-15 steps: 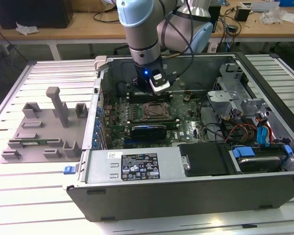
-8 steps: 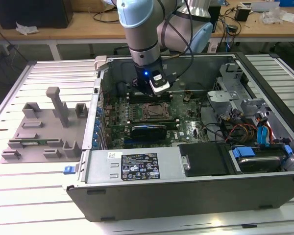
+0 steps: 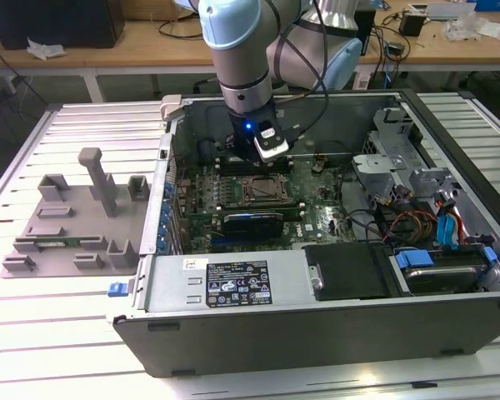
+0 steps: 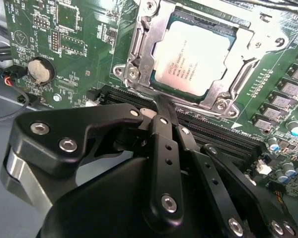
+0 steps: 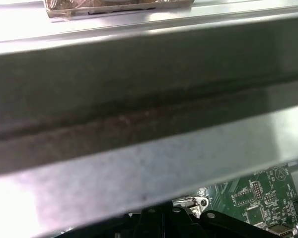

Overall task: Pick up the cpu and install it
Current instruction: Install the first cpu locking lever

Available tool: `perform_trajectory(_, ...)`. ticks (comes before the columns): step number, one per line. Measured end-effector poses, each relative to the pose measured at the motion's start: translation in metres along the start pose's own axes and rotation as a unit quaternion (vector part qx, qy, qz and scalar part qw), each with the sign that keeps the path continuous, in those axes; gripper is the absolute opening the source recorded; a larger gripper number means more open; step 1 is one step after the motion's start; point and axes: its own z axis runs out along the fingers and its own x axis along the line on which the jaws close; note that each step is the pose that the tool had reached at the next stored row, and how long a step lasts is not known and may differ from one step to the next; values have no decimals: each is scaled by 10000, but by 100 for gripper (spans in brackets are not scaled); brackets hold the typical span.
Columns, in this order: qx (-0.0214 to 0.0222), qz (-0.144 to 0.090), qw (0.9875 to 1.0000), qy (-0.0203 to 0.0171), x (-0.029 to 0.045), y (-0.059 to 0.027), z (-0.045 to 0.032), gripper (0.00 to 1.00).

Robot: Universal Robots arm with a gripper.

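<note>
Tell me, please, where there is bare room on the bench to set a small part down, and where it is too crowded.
Free: the ribbed table in front of the grey fixture tray, and the strip beyond the computer case on the exterior view's right. Crowded: inside the case, where the arm hangs over the cpu in its socket, beside drives and cables.

One cpu (image 4: 197, 58) seated in one socket frame (image 4: 139, 47). One coin cell battery (image 4: 41, 71). One computer case (image 3: 317, 325). One grey fixture tray (image 3: 67, 225). One arm (image 3: 242, 58).
</note>
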Motion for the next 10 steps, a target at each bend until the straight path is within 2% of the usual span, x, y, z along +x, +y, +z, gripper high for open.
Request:
perform_trajectory(6, 6, -1, 10000, -1, -1, -2, 14, 11)
perform_trajectory(10, -17, 4, 10000, 3, -2, 0, 15, 11)
